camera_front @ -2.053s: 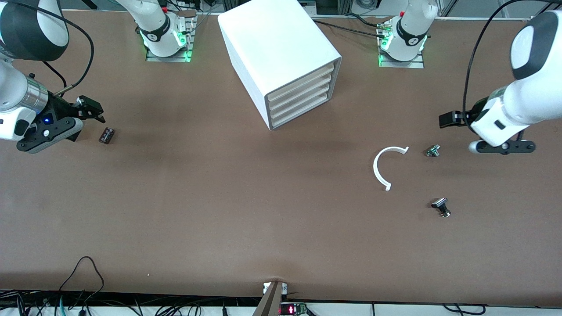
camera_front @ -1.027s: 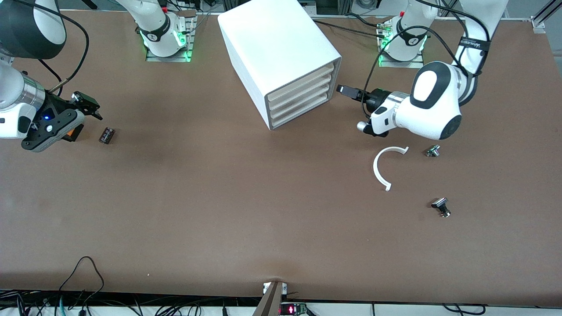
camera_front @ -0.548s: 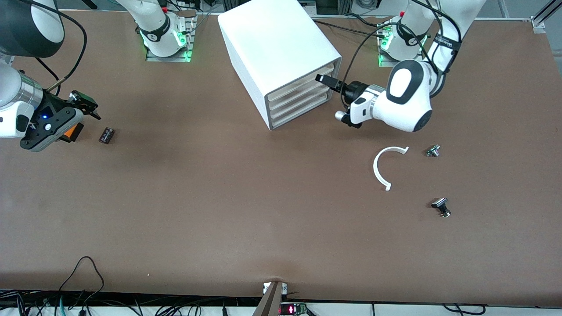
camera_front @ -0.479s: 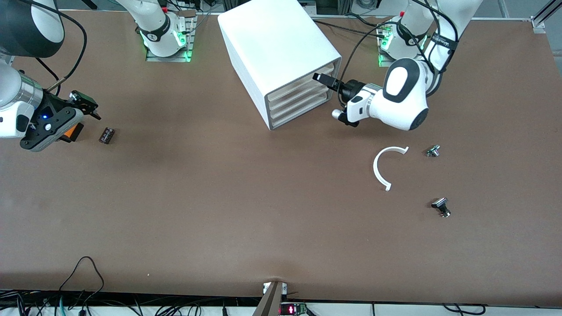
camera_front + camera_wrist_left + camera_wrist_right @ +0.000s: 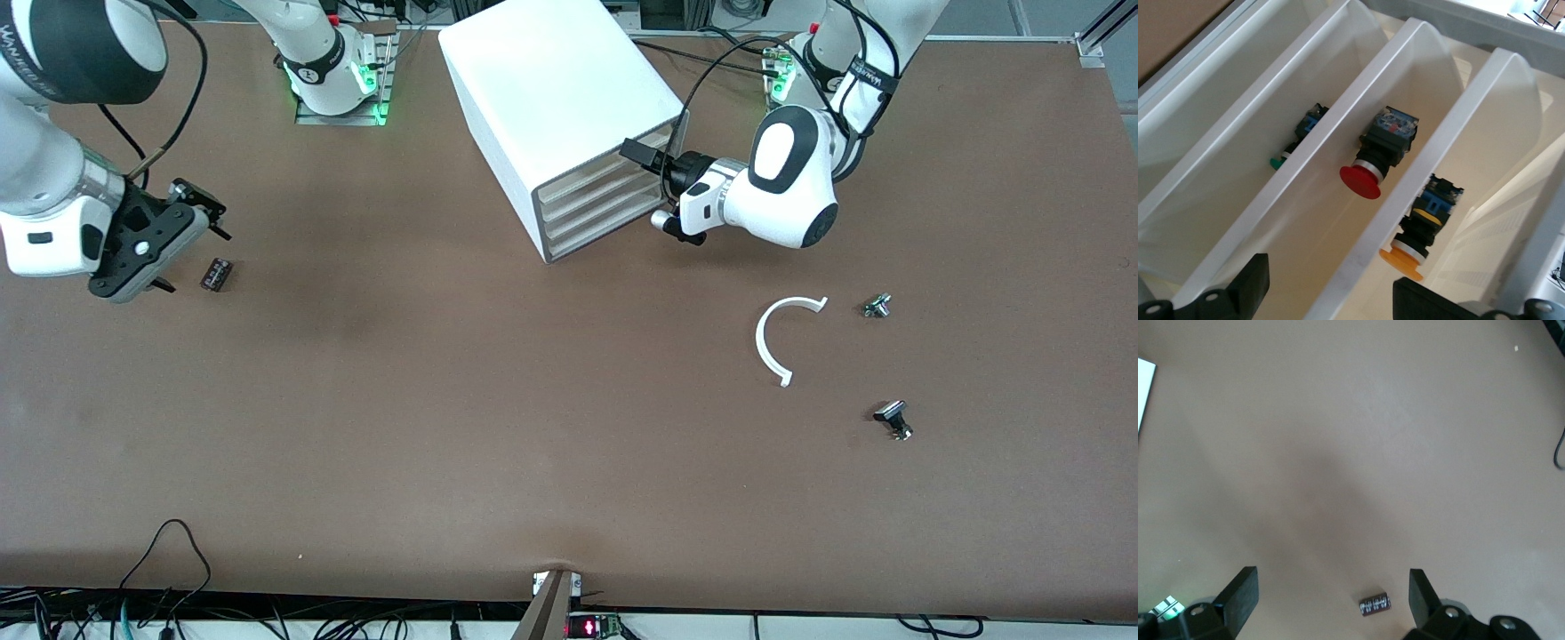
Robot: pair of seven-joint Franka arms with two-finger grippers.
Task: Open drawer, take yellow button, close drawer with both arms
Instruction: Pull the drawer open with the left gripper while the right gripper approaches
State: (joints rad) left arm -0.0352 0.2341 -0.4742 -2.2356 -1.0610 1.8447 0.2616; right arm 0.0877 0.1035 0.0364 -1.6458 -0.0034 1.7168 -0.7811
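Topmost cream-fronted white plastic drawer sits shut; left tool hangs spread at its front, right tool waits released over the brown desk.

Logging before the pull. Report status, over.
Left end effector open at drawer front. Right end effector open, hovering by small black part. Drawer shut; button visible inside cabinet. Nothing blocking.

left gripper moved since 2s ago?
Yes. The left gripper has swung in from beside the white C-shaped ring to the cabinet drawer fronts.
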